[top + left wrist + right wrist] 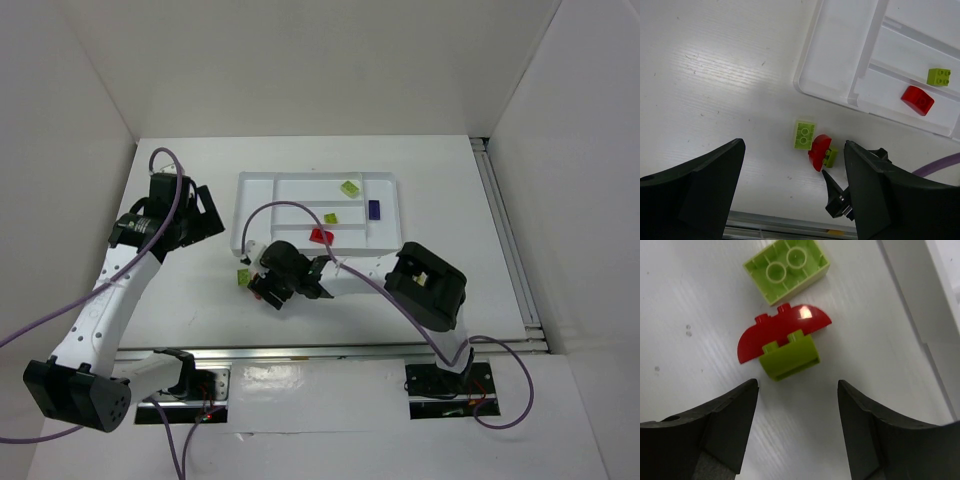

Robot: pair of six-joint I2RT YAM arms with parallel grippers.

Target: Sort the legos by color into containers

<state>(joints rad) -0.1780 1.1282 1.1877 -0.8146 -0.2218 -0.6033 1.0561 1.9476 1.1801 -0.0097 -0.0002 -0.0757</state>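
The white tray (255, 190) holds two lime green legos (349, 188) (330, 216), a dark blue lego (374, 209) and a red lego (321, 236). On the table by the tray's near left corner lie a lime green brick (787, 270), a red curved brick (782, 335) and a small lime green piece (790, 357) touching the red one. My right gripper (797, 405) is open and empty, just short of the small green piece. My left gripper (794, 145) is open and empty, above the table left of the tray (840, 75); it sees the same group (819, 151).
White walls enclose the table on the left, back and right. A metal rail (330, 350) runs along the near edge. A purple cable (300, 210) from the right arm arches over the tray. The right gripper's fingertip (837, 197) shows in the left wrist view.
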